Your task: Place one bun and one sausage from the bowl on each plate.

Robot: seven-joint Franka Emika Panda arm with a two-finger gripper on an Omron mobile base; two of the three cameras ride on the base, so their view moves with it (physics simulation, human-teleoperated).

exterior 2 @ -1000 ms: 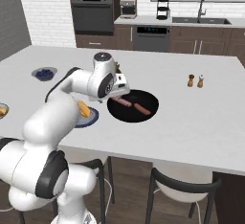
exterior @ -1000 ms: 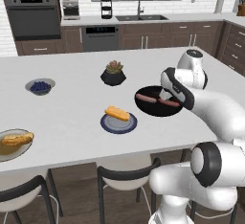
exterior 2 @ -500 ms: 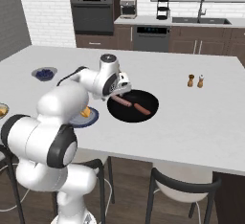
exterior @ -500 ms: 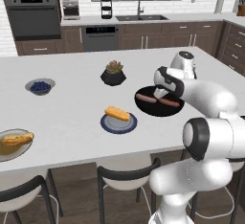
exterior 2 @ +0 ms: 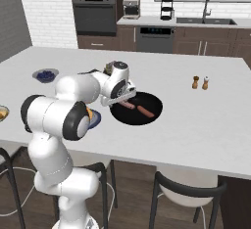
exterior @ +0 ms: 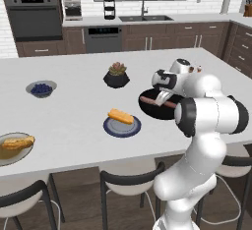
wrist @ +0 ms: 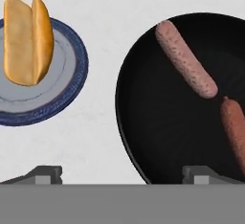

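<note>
The wide black bowl (wrist: 158, 122) holds two sausages, a pink one (wrist: 184, 65) and a redder one (wrist: 234, 127). Beside it stands a blue-rimmed plate (wrist: 72, 89) with a split bun (wrist: 28, 41) on it. My gripper (wrist: 122, 175) hovers open above the bowl's rim on the plate side, with nothing between its fingers. From the base, the gripper (exterior: 160, 95) hangs over the bowl (exterior: 152, 110), with the plate (exterior: 122, 126) and its bun (exterior: 120, 116) to its left. A second plate (exterior: 10, 155) at the counter's near left carries a bun (exterior: 17, 143).
A small bowl of blue berries (exterior: 41, 88) and a black plant pot (exterior: 116, 76) stand farther back on the white island. Salt and pepper shakers (exterior 2: 200, 82) sit right of the black bowl (exterior 2: 147, 118). Stools line the island's near edge.
The arm has folded, its elbow swinging in front of the base cameras, and the hand has shifted slightly over the bowl. The jaws have stayed open and nothing was picked up.
</note>
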